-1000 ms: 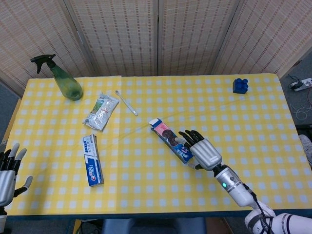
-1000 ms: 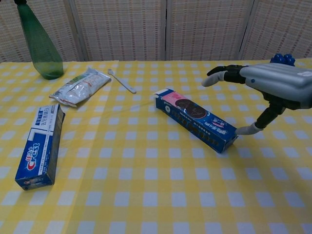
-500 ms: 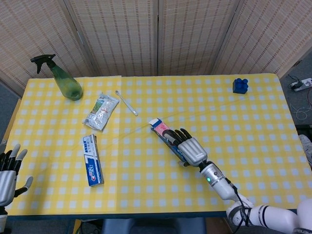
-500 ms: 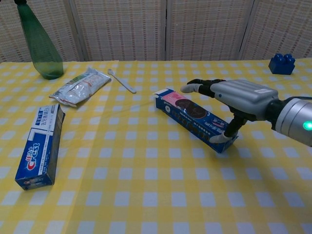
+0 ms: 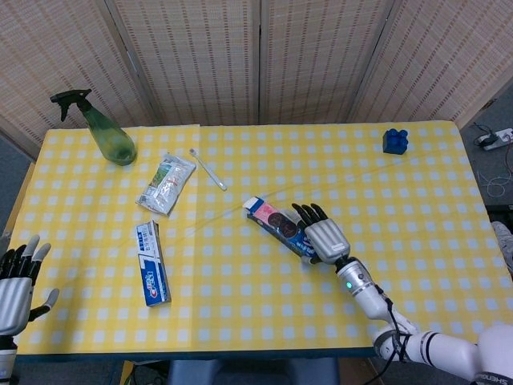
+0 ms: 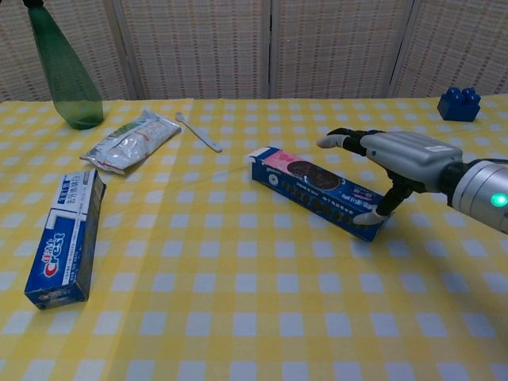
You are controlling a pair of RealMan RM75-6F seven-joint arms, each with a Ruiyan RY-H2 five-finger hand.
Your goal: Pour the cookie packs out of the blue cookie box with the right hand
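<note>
The blue cookie box [image 5: 275, 224] lies flat on the yellow checked table [image 5: 240, 305], slanting from upper left to lower right. My right hand [image 5: 324, 238] hovers over its right end, fingers stretched out above the box top. In the chest view the thumb [image 6: 371, 216] touches the front side of the box [image 6: 313, 190] at that end, while the fingers [image 6: 341, 140] reach past its far side without closing round it. My left hand [image 5: 18, 281] sits off the table's near-left corner, fingers spread, holding nothing.
A toothpaste box [image 5: 152, 263] lies at the left front. Behind it are a white packet [image 5: 167, 184], a toothbrush [image 5: 208, 169] and a green spray bottle [image 5: 108, 132]. A blue toy brick [image 5: 394, 140] stands at the far right.
The right hand has come down over the box's end. The box has turned slightly, its right end swinging away from me.
</note>
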